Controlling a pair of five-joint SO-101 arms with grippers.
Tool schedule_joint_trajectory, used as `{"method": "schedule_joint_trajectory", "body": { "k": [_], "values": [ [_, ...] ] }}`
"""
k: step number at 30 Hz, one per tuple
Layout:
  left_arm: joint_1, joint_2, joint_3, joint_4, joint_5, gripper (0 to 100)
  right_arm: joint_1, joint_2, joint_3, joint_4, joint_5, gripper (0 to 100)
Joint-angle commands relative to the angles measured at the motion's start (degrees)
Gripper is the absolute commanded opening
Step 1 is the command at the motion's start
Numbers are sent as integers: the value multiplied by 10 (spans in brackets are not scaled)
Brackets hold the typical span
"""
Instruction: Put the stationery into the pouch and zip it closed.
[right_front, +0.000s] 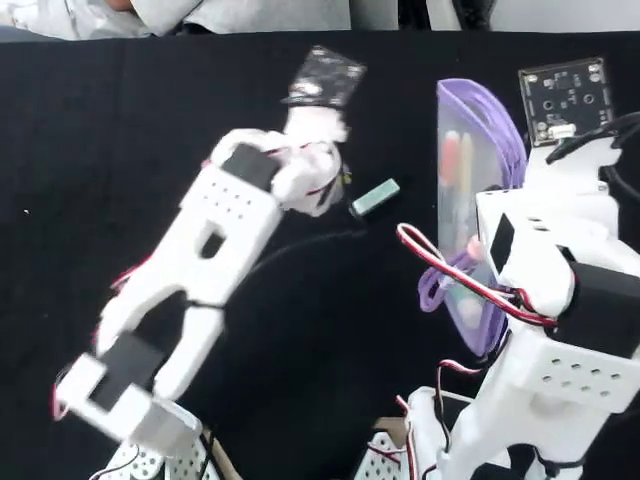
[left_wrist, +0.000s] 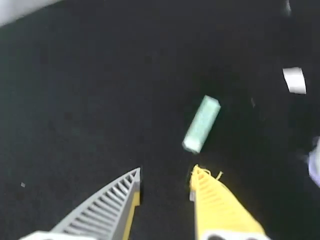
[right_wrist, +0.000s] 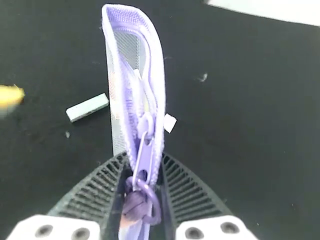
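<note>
The left tool (left_wrist: 166, 172) hangs over the black surface (right_front: 100, 120), its two halves apart with nothing between them. The mint-green eraser (left_wrist: 201, 124) lies flat just beyond it and slightly right, between that tool and the purple pouch (right_front: 470, 170). Its long axis runs nearly along the tool's reach, so after a small shift right a close should catch its narrow width. The right tool (right_wrist: 142, 172) is clamped on the pouch's zipper end, holding it on edge at the right. The left arm is the nearer to the eraser.
</note>
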Motion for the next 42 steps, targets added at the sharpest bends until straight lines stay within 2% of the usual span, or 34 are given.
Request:
{"method": "schedule_joint_trajectory", "body": {
  "k": [1, 5, 15, 24, 29, 36, 42],
  "values": [
    [10, 103, -164, 62, -32, 170, 14, -15, -31, -14, -1, 12],
    [25, 243, -299, 106, -75, 170, 14, -16, -29, -11, -1, 12],
    [62, 526, -590, 118, -84, 170, 13, -16, -27, -11, -1, 12],
    [62, 673, -809, 171, -111, 170, 11, -16, -7, -16, 2, 12],
    [62, 726, -863, 173, -111, 170, 11, -19, -7, -16, 2, 12],
    [63, 747, -869, 173, -110, 168, 11, -19, -7, -16, 1, 12],
    [63, 747, -870, 170, -110, 66, 11, -19, -7, -16, 0, 12]
  ]
}}
